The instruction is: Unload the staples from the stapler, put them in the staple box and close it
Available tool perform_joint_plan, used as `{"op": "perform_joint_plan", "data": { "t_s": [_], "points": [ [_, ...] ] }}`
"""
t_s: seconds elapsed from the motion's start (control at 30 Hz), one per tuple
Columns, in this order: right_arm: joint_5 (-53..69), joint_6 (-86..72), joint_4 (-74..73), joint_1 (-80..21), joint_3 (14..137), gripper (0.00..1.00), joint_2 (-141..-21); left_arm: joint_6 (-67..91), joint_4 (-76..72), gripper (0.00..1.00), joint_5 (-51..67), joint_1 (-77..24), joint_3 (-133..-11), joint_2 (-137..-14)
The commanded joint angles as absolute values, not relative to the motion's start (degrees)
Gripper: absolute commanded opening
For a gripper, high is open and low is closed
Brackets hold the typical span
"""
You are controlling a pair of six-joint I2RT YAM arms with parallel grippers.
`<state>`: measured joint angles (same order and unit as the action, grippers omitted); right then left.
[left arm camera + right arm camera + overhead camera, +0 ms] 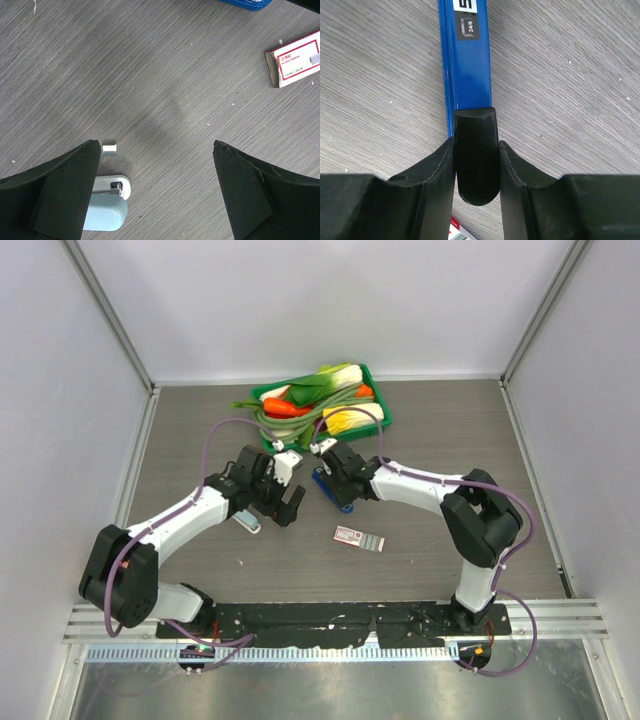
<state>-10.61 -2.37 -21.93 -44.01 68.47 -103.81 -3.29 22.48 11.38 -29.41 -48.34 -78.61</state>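
**Right jaws clamped on the stapler's tail, left jaws wide and empty**

On my right wrist feed, the right gripper (476, 144) has both fingers pressed against the rounded black rear end of the stapler (467, 65), one on each side with no gap showing. I read that as a grip on the stapler. Its blue body runs straight out ahead of the jaws and lies flat on the grey wood-grain table (580, 75). A small label reading 24/8 sits on its top, further out from the fingertips.

The left gripper (156, 145) hangs over the table with its jaws spread wide and mostly bare tabletop between them. Just inside the tip of its left finger (65, 185) lies a short silvery bit of staples (109, 148), loose on the table and very near that fingertip (I cannot tell if they touch). Right behind the staples, partly under the same finger, is a pale teal-and-white oblong tool (107, 210). Ahead of the right-hand finger and off to its outer side lies a small red-and-white box (297, 62), well apart from the jaws.
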Motion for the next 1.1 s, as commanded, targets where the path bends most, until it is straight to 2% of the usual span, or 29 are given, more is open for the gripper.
{"op": "perform_joint_plan", "data": {
  "t_s": [0.0,0.2,0.3,0.5,0.63,0.77,0.87,0.93,1.03,1.07],
  "points": [
    [-10.1,-6.5,-18.3,-43.7,70.1,0.26,-100.3,-0.9,20.5,1.0,14.6,-27.9,-49.0,-77.3],
    [-5.8,-19.8,-7.3,-43.7,62.3,0.03,-92.5,-0.9,21.2,1.0,18.9,-27.8,-49.7,-77.3],
    [-4.4,-26.5,2.8,-44.0,54.9,0.01,-86.6,-1.5,20.1,1.0,20.4,-27.9,-48.6,-76.9],
    [-7.4,-33.4,11.2,-48.0,47.9,0.01,-82.1,-1.8,18.2,1.0,26.2,-27.8,-47.4,-76.7],
    [-11.9,-35.3,13.0,-51.9,47.4,0.01,-83.8,-0.5,19.8,0.99,29.6,-27.8,-50.3,-78.8],
    [-15.0,-35.3,8.5,-53.3,50.5,0.01,-87.5,-1.0,20.5,0.98,28.7,-27.7,-50.5,-79.2],
    [-16.3,-33.8,5.2,-54.2,52.1,0.01,-90.0,-1.5,20.2,0.98,28.1,-27.7,-49.3,-78.1],
    [-15.7,-33.2,3.5,-54.3,53.3,0.07,-91.7,-1.6,20.3,0.98,27.9,-27.3,-49.1,-77.2],
    [-15.4,-32.1,-1.2,-55.5,56.4,0.18,-94.8,-1.4,20.6,0.98,27.9,-26.2,-49.4,-76.3],
    [-15.6,-31.6,-3.1,-56.5,57.8,0.29,-96.3,-1.2,20.8,0.99,28.5,-25.8,-49.6,-76.2]
  ]
}}
